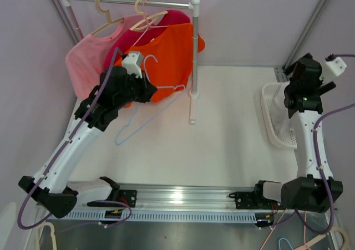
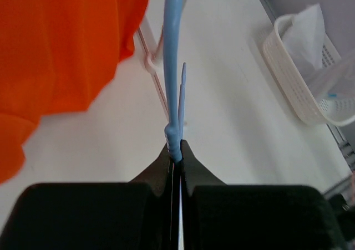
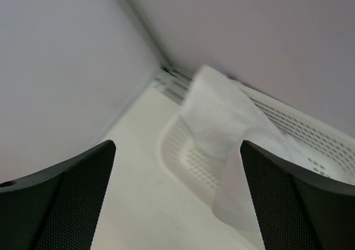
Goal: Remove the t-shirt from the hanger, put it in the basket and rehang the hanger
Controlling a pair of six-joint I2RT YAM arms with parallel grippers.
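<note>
- A silver aluminium rail [image 1: 183,197] runs along the near edge of the white table [image 1: 233,133], carrying both arm bases; below it lie loose spare hangers [image 1: 285,243], partly cut off by the frame
- The left arm reaches forward and to the right; the left gripper [image 2: 175,153] is clamped tight on the light-blue plastic hanger [image 2: 172,67], its black fingertips pressed against the thin bar from both sides
- In the top view this hanger slants down from the gripper, its lower end near or on the table; its outline shows bare against the white surface
- The right arm stands upright at the right side; the right gripper [image 3: 176,150] is spread wide above the white perforated plastic basket [image 1: 272,114] and holds nothing
- A white soft cloth [image 3: 222,122] lies crumpled in that basket, directly below the spread fingers and apart from them; whether it is a t-shirt cannot be told from its shape
- Beyond the left gripper, the orange t-shirt [image 1: 169,56] hangs on the rack, just beside the gripper
- Further back hang the magenta t-shirt [image 1: 138,34] and the pale pink t-shirt [image 1: 83,61], on beige hangers [image 1: 145,11] hooked over the metal rack rail [image 1: 133,0]; the white rack post [image 1: 194,67] stands on the table right of the orange t-shirt
</note>
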